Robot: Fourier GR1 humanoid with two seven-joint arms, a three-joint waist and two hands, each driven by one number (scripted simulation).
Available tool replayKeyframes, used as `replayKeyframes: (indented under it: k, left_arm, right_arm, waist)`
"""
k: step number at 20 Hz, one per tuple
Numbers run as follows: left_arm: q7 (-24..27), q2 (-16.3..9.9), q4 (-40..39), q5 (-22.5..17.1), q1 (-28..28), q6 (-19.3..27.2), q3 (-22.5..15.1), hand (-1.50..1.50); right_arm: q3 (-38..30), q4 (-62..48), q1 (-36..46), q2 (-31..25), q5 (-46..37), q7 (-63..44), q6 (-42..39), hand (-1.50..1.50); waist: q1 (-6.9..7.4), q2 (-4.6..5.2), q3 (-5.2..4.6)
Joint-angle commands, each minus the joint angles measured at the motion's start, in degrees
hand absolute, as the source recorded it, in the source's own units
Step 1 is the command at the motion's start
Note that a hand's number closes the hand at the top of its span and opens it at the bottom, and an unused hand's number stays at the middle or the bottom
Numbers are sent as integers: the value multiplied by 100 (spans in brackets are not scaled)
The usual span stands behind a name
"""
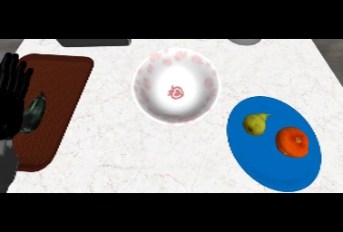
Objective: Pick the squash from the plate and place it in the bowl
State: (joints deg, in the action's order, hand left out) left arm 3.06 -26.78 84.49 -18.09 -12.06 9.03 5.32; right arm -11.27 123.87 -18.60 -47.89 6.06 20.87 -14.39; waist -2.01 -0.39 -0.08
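One open hand, one bowl, one plate carrying two items.

Your left hand (13,97) rests fingers-up at the counter's left edge, over one brown mat (64,81). One white bowl (175,86) sits mid-counter; the blue plate (268,167) at the right edge holds one orange squash (292,141) beside one pear (255,123).

Orange squash (292,141) on blue plate (268,172) (right); white bowl (147,81) apart.
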Motion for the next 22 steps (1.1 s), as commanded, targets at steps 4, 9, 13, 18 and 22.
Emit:
replayKeyframes:
  k: [4,9,13,18,22]
  left_arm:
    - [204,216,62,141,150,79,-95,0]
    - [-61,13,106,7,22,-171,13,0]
    - [-161,282,291,315,-65,124,-203,0]
    - [-180,230,348,208,55,-138,71,0]
    - [82,485,287,409,170,-116,5,0]
  right_arm:
    - [-1313,-10,-249,-1600,-4,-780,-1236,-150]
    - [-1654,-165,-468,-2009,-506,-588,-2076,-150]
    - [-1425,-245,-253,-1896,-837,-676,-2448,-150]
    - [-1239,-212,-313,-1056,-1906,-323,-2615,-150]
    - [-869,-800,322,-1003,-2159,-270,-2825,-150]
  waist:
    - [55,20,-11]
    - [118,19,5]
    - [208,36,9]
    - [186,29,11]
    - [233,41,9]
